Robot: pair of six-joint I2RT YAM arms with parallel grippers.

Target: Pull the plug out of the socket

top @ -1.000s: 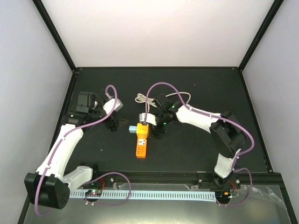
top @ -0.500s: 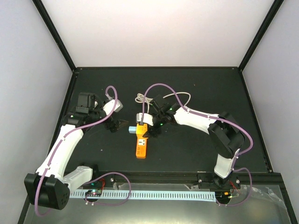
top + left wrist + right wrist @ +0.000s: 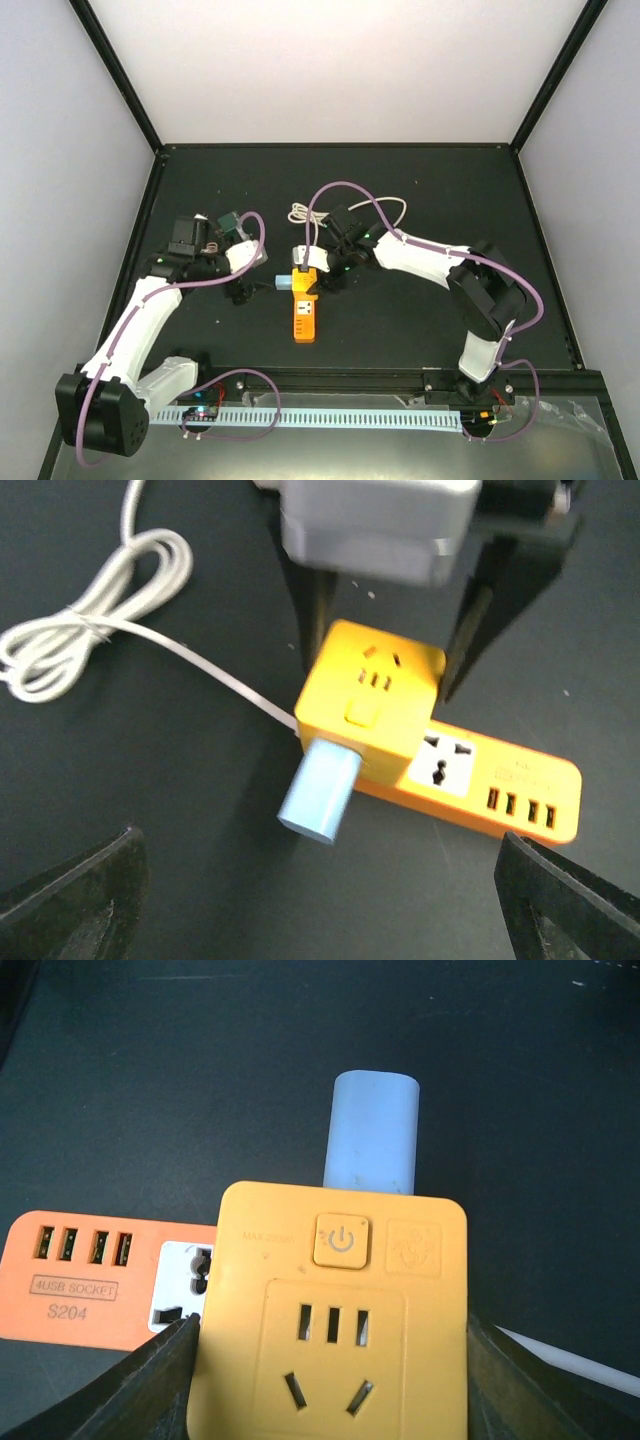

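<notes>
Squarely within right claw (image 3: 331, 1345): socket (image 3: 335, 1280).

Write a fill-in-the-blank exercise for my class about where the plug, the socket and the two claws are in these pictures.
1. The plug sticks out of the ____ end of the socket.
2. The right claw has one finger on each ____ of that end.
3. The left claw stands wide ____, holding nothing.
4. The socket shows ____ USB ports in a row.
Missing words: yellow; side; open; four.
</notes>
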